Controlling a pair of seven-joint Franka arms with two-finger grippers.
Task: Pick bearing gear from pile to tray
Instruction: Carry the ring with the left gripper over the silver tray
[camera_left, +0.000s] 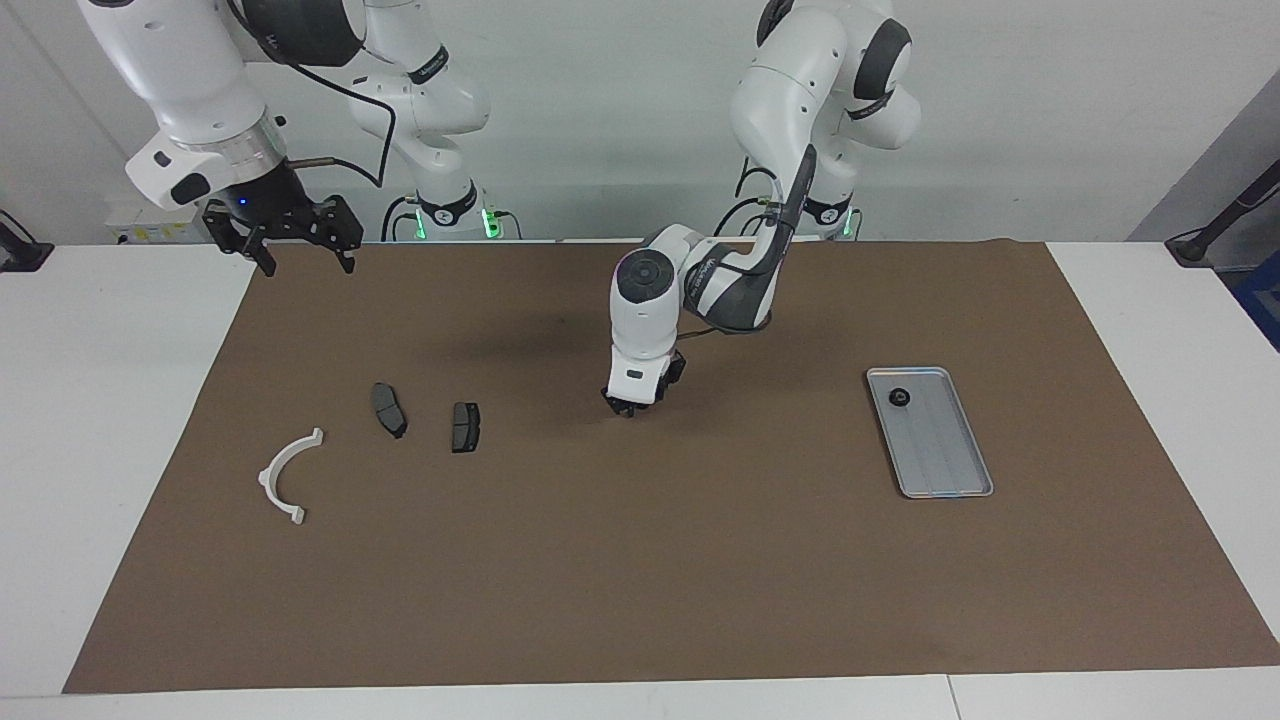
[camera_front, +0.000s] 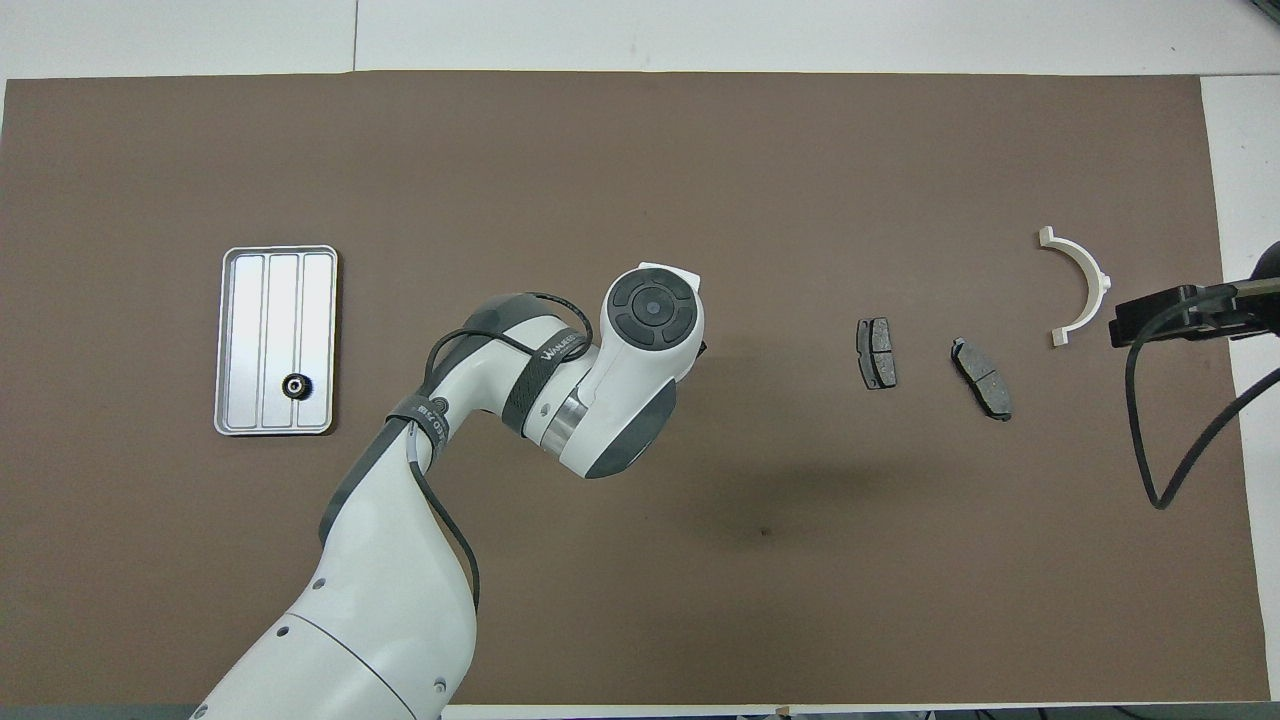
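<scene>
One small black bearing gear (camera_left: 900, 398) seen inside the tray (camera_left: 950, 455), at its end nearer to the robots. Left gripper (camera_left: 630, 408) low over the mat (camera_left: 640, 580), well apart from the tray toward the right arm's end; hidden under its own wrist from overhead, so open or closed, empty or holding, not possible to tell. Two dark plates (camera_left: 388, 408) and white bracket (camera_left: 285, 470) still farther from the tray. Right gripper (camera_left: 305, 245) waiting, spread wide, empty, partly cut off overhead.

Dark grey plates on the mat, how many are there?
2. One plate lies nearest the left claw; the other plate sits between it and the white bracket. Small parts under the left arm could be hidden.
</scene>
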